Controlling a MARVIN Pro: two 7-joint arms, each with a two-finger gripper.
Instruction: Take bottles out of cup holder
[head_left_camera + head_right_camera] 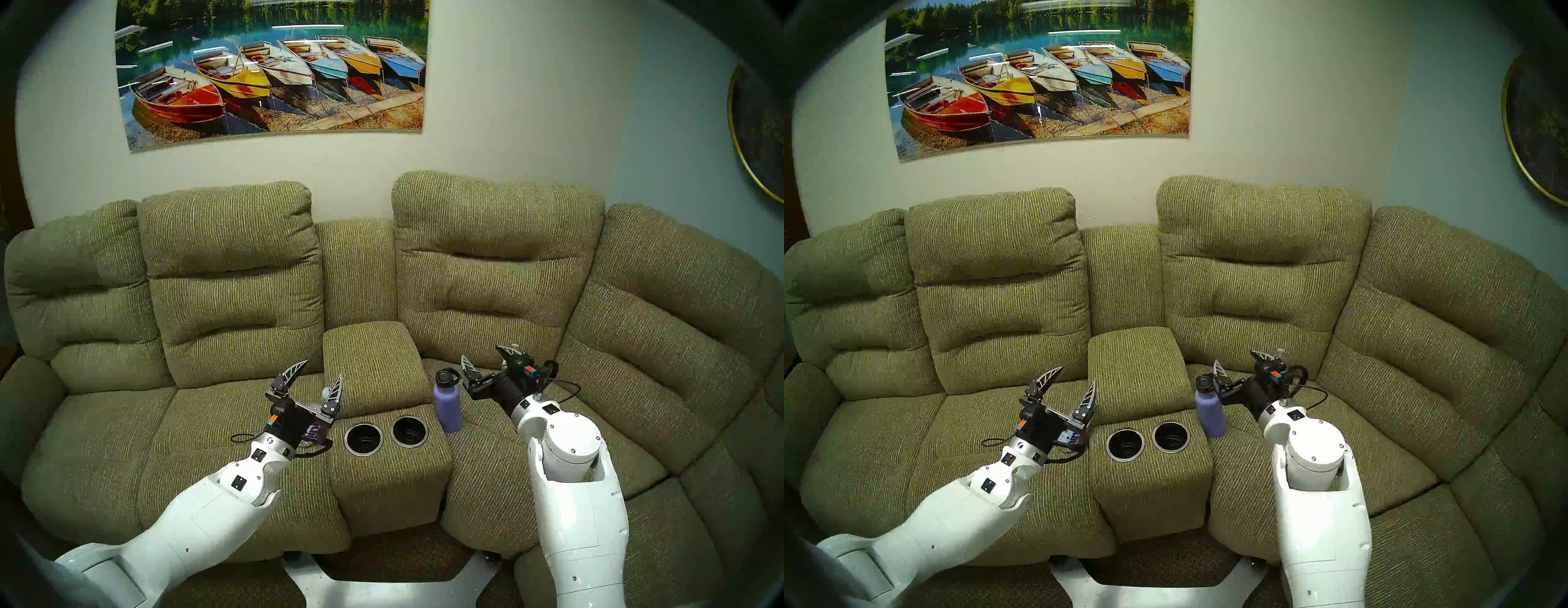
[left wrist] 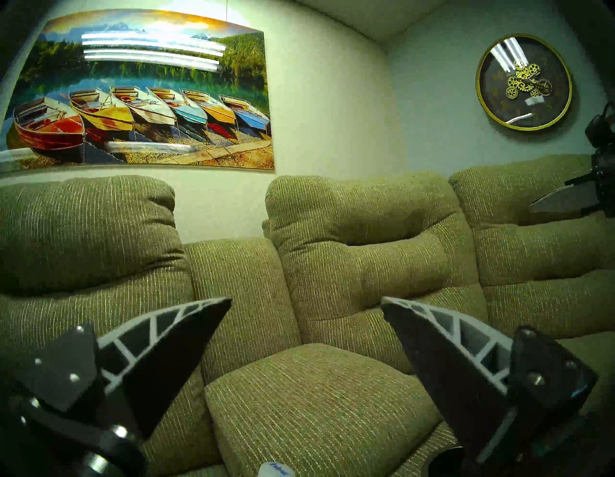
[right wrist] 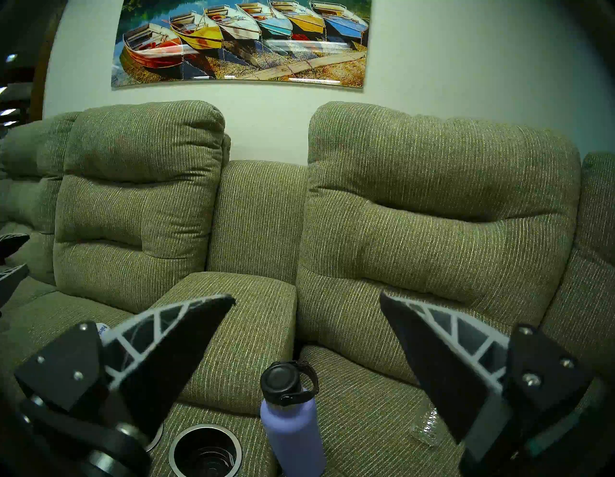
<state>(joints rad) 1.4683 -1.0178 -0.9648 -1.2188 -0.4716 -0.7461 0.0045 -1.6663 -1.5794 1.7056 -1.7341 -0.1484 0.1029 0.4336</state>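
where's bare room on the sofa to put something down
Free: the console lid behind the two empty cup wells, and the far-left seat cushion. Crowded: the seat left of the console, where a bottle lies under the open left gripper; the right seat holds the lavender flask and a clear bottle.

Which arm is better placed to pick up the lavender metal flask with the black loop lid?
Right. The right gripper, open, hovers just beside the lavender metal flask, over the same seat. The left gripper, also open, is on the far side of the olive-green fabric console.
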